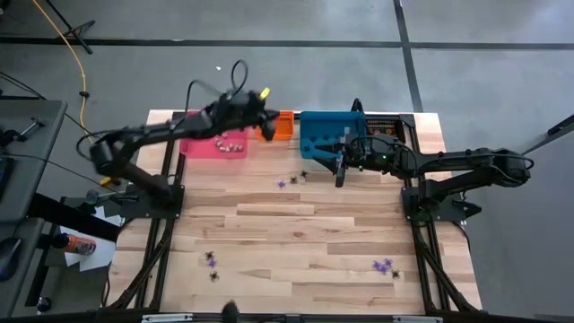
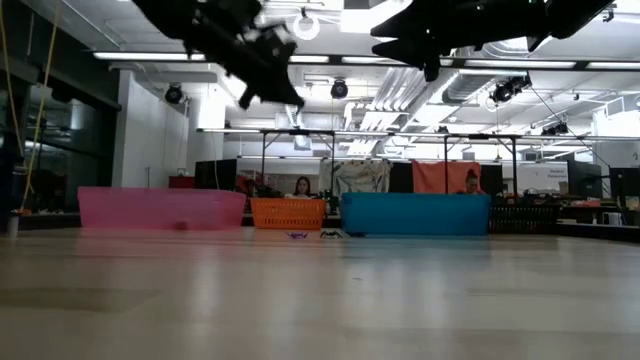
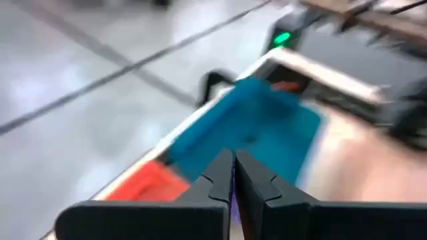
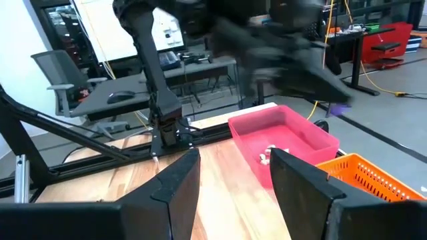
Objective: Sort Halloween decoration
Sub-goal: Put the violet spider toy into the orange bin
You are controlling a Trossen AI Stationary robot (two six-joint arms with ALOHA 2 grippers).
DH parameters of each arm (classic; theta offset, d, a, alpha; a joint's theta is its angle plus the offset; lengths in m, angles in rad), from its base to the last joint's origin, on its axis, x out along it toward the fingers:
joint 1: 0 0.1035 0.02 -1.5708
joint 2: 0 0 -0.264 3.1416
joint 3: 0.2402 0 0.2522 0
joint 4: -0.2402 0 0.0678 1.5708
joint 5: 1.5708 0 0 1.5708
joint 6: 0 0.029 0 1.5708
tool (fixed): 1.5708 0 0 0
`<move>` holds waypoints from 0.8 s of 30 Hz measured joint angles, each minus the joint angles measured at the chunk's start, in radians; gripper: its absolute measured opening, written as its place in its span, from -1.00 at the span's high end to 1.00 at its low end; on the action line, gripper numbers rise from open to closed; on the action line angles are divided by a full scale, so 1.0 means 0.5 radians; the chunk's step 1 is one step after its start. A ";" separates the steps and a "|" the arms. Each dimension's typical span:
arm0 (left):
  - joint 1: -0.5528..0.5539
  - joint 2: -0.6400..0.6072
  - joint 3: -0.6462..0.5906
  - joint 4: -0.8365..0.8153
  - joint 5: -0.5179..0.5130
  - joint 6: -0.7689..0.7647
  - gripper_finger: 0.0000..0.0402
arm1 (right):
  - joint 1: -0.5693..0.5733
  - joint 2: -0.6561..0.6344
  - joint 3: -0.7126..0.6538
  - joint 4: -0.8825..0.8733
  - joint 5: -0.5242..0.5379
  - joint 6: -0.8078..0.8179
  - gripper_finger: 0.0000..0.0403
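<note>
Left gripper [image 1: 266, 126], fingers pressed together on a tiny purple trinket [image 4: 339, 111], is hovering above the orange bin [image 1: 280, 126]; right gripper [image 1: 340, 170], gaping empty, is hanging beside it over the blue bin [image 1: 330, 132].

A robotics lab or open workshop hall is shown. Exposed ducts [image 2: 440, 90] and strip lights [image 2: 150, 56] are seen under a high ceiling, with further framed workstations [image 2: 300, 150] behind the wooden surface [image 1: 296, 233]. A grey concrete floor [image 1: 484, 72] is crossed by a yellow cable [image 1: 67, 40]; an office chair [image 4: 57, 80] and a desk [image 4: 193, 63] are visible beyond.
</note>
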 joint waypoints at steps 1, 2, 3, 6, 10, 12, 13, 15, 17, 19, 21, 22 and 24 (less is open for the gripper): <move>0.056 0.081 0.082 -0.087 0.000 0.001 1.00 | 0.000 0.000 0.000 0.000 0.001 0.000 0.12; 0.104 0.164 0.159 -0.182 -0.002 0.002 1.00 | 0.000 0.000 0.000 0.000 0.001 0.000 0.12; 0.145 0.249 0.226 -0.269 -0.005 0.001 1.00 | 0.000 0.000 0.000 -0.001 0.001 0.000 0.12; 0.210 0.502 0.377 -0.456 -0.004 -0.041 1.00 | 0.000 0.000 0.000 -0.002 0.003 0.002 0.12; 0.235 0.747 0.468 -0.503 0.001 -0.214 1.00 | 0.000 0.000 0.000 -0.002 0.080 0.080 0.12; 0.235 0.832 0.483 -0.546 -0.017 -0.269 1.00 | 0.000 0.000 0.000 -0.003 0.112 0.128 0.12; 0.234 0.861 0.483 -0.562 -0.040 -0.297 1.00 | 0.000 0.000 0.000 -0.003 0.114 0.140 0.12; 0.232 0.899 0.486 -0.593 -0.142 -0.370 1.00 | 0.000 0.000 0.000 -0.004 0.116 0.140 0.12; 0.230 0.924 0.487 -0.649 -0.289 -0.488 1.00 | 0.000 0.000 0.000 -0.008 0.116 0.142 0.12; 0.231 0.944 0.487 -0.698 -0.374 -0.578 1.00 | 0.000 0.000 0.000 -0.016 0.116 0.150 0.12; 0.231 0.946 0.487 -0.729 -0.398 -0.610 1.00 | 0.000 0.000 0.000 -0.028 0.116 0.160 0.12; 0.231 0.944 0.487 -0.735 -0.417 -0.610 1.00 | 0.000 0.000 0.000 -0.031 0.117 0.161 0.12; 0.231 0.944 0.487 -0.781 -0.487 -0.618 1.00 | 0.000 0.000 0.000 -0.037 0.126 0.162 0.12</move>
